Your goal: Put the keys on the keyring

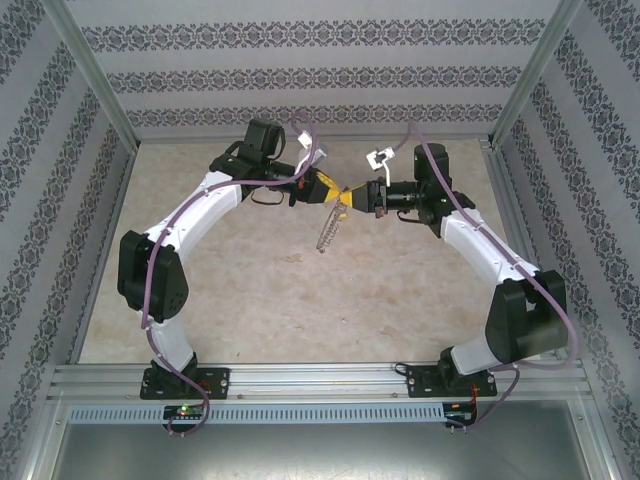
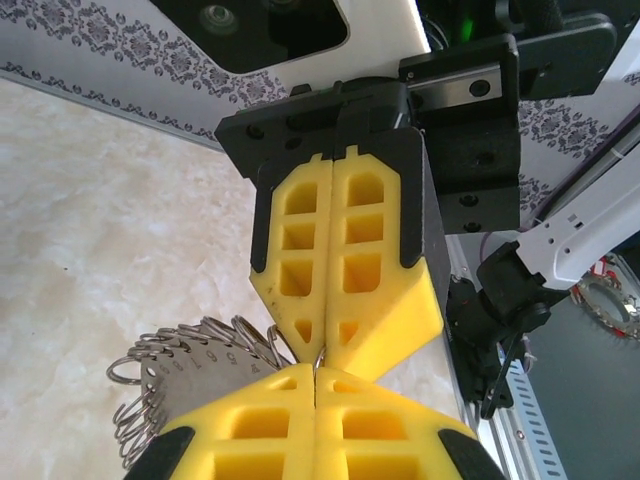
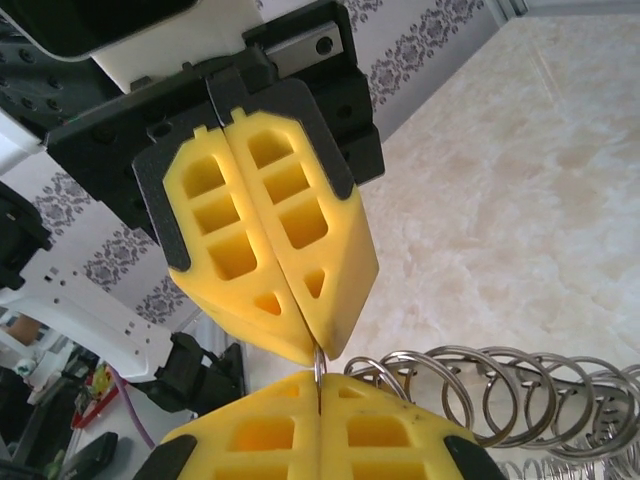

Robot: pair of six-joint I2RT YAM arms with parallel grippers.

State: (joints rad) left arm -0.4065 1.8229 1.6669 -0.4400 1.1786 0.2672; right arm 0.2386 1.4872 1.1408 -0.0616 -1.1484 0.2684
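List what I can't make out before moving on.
- The key: too small from above; in wrist views the left gripper and right gripper, shut tip to tip, cover the pinch.
- The keyring: blurred from above; partly behind the left gripper in left wrist view, cut by the right edge in right wrist view.
- The thin wire between the tips: hoop or key shank, too little shows.

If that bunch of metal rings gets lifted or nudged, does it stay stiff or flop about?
Probably flops: the keyring dangles slack in mid-air. Its many small loops look loose, so likely swing. Thin bare metal may slip.
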